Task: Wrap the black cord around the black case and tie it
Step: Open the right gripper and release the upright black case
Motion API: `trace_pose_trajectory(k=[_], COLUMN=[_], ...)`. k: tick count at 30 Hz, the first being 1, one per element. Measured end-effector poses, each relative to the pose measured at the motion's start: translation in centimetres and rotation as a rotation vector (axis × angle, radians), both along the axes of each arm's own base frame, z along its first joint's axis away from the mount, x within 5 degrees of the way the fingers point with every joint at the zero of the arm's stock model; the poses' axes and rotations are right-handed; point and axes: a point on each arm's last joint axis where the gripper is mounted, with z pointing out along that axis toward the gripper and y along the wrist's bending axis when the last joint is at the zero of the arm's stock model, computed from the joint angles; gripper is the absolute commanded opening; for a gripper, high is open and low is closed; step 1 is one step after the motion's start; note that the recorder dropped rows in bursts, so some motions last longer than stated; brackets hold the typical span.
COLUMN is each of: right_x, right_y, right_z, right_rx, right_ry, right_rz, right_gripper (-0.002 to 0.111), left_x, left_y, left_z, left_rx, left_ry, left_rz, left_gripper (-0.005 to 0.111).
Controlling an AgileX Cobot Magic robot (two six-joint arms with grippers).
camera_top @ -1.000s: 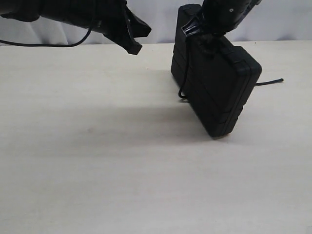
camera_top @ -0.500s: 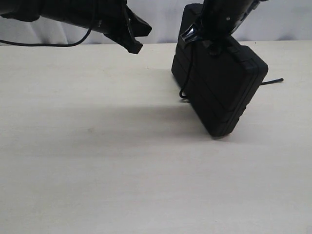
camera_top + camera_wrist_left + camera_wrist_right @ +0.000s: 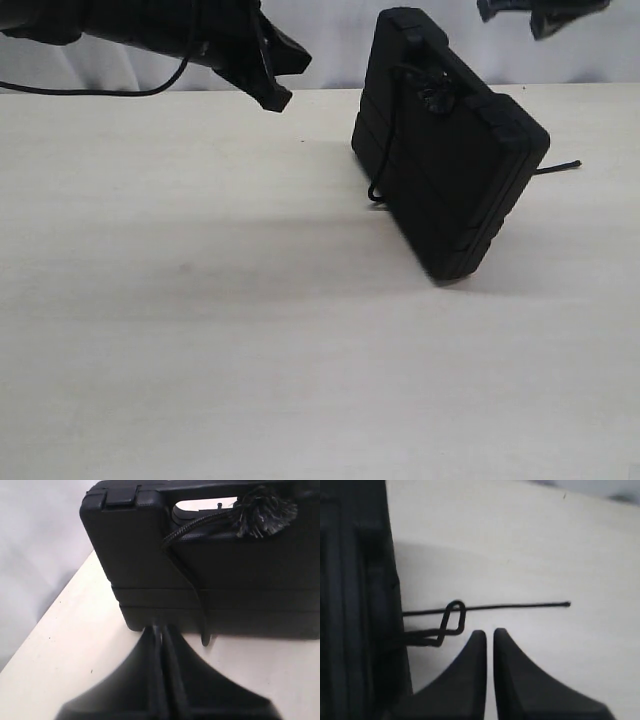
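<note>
The black case (image 3: 450, 190) stands on edge on the table, tilted, with neither gripper touching it. The black cord (image 3: 386, 150) runs down its side from a frayed knot (image 3: 437, 97) by the handle cutout, and a free end (image 3: 565, 166) lies on the table behind. My left gripper (image 3: 275, 100) hovers shut to the left of the case. In the left wrist view its shut tips (image 3: 162, 627) point at the case (image 3: 240, 590), the cord (image 3: 197, 587) and the knot (image 3: 262, 515). My right gripper (image 3: 540, 18) is high above the case, shut and empty (image 3: 490, 632), over the cord's looped end (image 3: 510, 607) beside the case (image 3: 355, 605).
The pale wooden table (image 3: 200, 330) spreads wide to the left and front of the case. A white wall (image 3: 330, 45) backs the far edge. A thicker black robot cable (image 3: 90, 92) hangs from the left arm at the back left.
My right gripper has let go of the case's top by the knot and risen up and to the right. The case stays standing, tilted. The left gripper has not moved.
</note>
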Motion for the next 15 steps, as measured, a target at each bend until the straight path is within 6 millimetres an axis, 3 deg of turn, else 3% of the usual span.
trace_pose_trajectory(k=[5,15], right_x=[0.9,0.0], right_y=[0.3,6.2], right_z=[-4.6,-5.1], right_rx=[0.154,0.228], right_ry=[0.151,0.166], right_rz=[0.079,0.27], right_gripper=[0.004,0.004], left_x=[0.0,0.6], left_y=[0.0,1.0], left_z=[0.0,0.0], left_rx=[0.0,0.003], left_ry=[-0.001,-0.008], left_rz=[0.002,0.037], left_gripper=[0.0,0.0])
